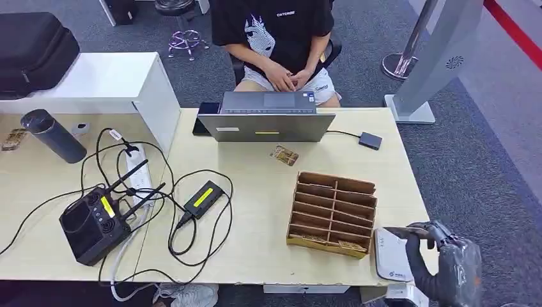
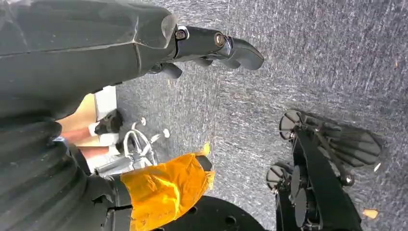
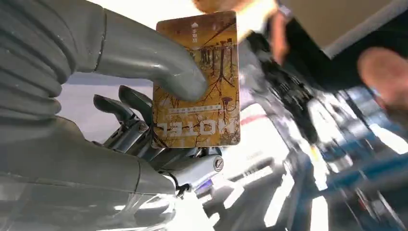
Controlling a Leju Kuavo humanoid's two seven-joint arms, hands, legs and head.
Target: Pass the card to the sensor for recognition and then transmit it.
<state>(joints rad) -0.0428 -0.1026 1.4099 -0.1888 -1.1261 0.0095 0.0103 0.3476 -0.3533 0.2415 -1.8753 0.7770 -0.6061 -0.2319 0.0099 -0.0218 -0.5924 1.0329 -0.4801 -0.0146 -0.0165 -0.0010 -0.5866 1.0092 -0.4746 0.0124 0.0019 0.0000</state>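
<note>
My right hand (image 1: 441, 256) hovers at the table's front right corner, just beside the white card sensor (image 1: 390, 256). In the right wrist view that hand (image 3: 144, 120) pinches a golden-brown card (image 3: 202, 96) printed "HOTEL", the thumb (image 3: 163, 67) pressing on its face and the dark fingers behind it. My left hand (image 2: 144, 43) hangs over the grey carpet, its fingers (image 2: 226, 45) stretched out and holding nothing.
A wooden card organiser (image 1: 332, 214) with cards in its front slots stands left of the sensor. A loose card (image 1: 284, 155) lies near the laptop (image 1: 268, 118), where a person (image 1: 275, 38) sits. Cables, a power strip (image 1: 137, 169) and a black controller (image 1: 96, 220) cover the left half.
</note>
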